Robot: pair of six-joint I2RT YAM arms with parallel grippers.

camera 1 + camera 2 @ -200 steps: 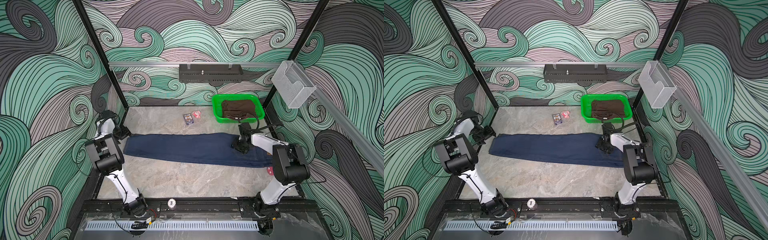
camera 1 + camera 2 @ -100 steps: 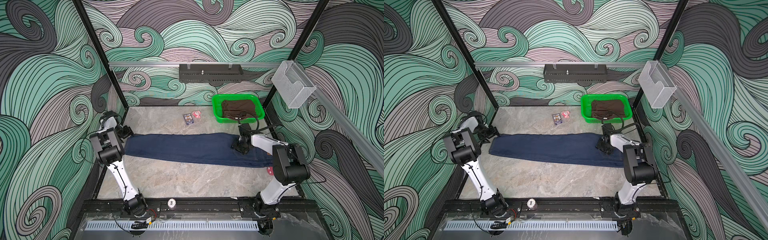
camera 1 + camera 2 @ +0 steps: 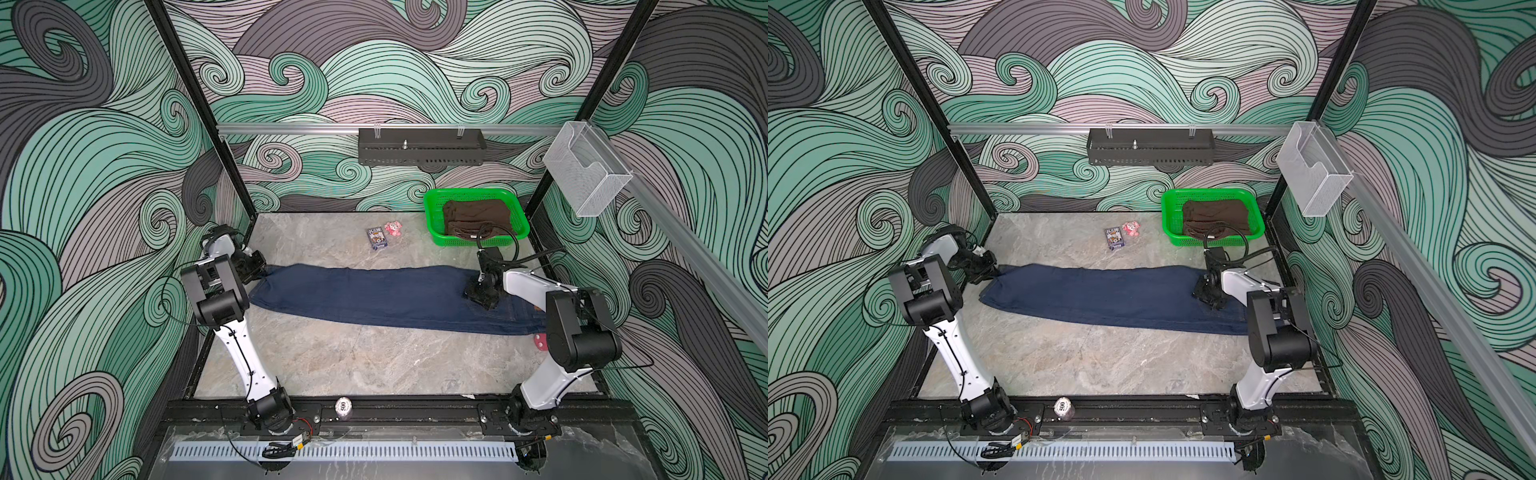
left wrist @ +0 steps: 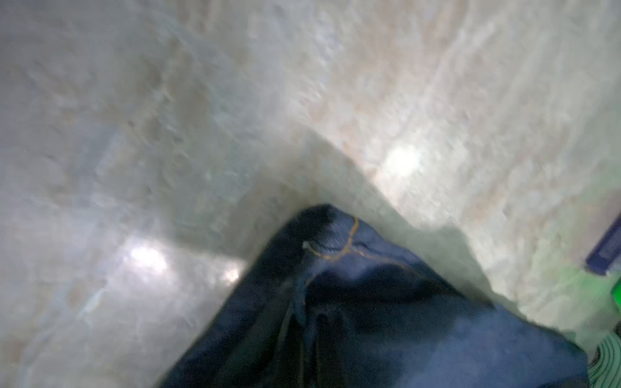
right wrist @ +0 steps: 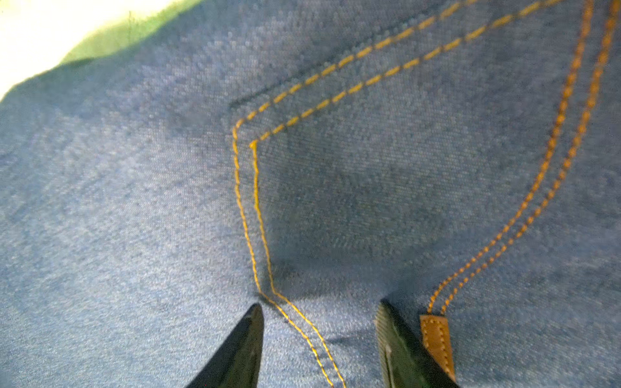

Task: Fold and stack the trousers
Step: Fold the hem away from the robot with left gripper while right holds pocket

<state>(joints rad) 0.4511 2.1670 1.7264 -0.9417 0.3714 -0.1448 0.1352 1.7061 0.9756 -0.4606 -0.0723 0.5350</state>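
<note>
Both reaching low, left gripper (image 3: pixel 261 272) pinching trousers (image 3: pixel 374 297) hem, right gripper (image 5: pixel 319 310) parted

Both top views look down from high above the front edge, sharing the whole tabletop (image 3: pixel 353 365). Each wrist view sits very close to the trousers (image 5: pixel 134 201); the left's also shows bare tabletop.

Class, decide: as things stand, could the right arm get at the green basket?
Probably yes. The right gripper, jaws open, sits on the trousers just in front of the basket; nothing stands between them.
</note>
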